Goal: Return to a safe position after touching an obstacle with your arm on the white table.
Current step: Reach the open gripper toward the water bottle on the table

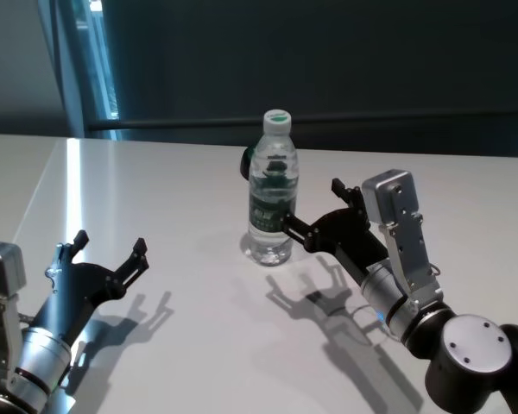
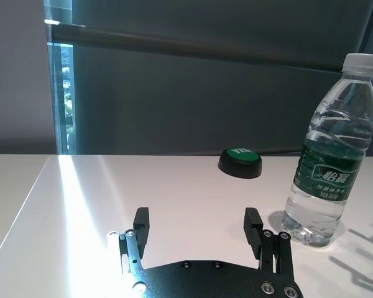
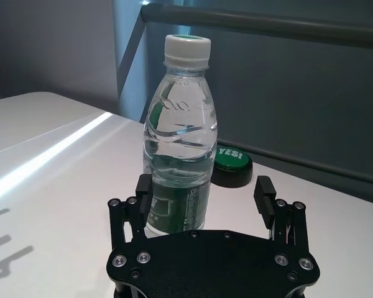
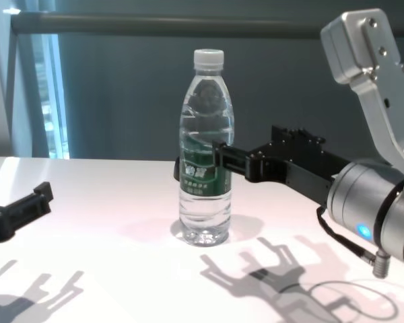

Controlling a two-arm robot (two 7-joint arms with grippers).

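From up at the head, the camera looks forward and down across the white table (image 1: pixel 181 181), taking in both arms and the bottle (image 1: pixel 271 194) at mid-table. The chest camera sits lower, almost level with the bottle (image 4: pixel 205 155), facing the far dark wall. The left wrist camera looks out over the left gripper (image 2: pixel 199 226) from near the tabletop, the bottle (image 2: pixel 328 155) off to one side. The right wrist camera is closest, its right gripper (image 3: pixel 205 189) right at the bottle (image 3: pixel 180 133). Both wrist views share a green button (image 2: pixel 240 161) (image 3: pixel 231 164) beyond the bottle.
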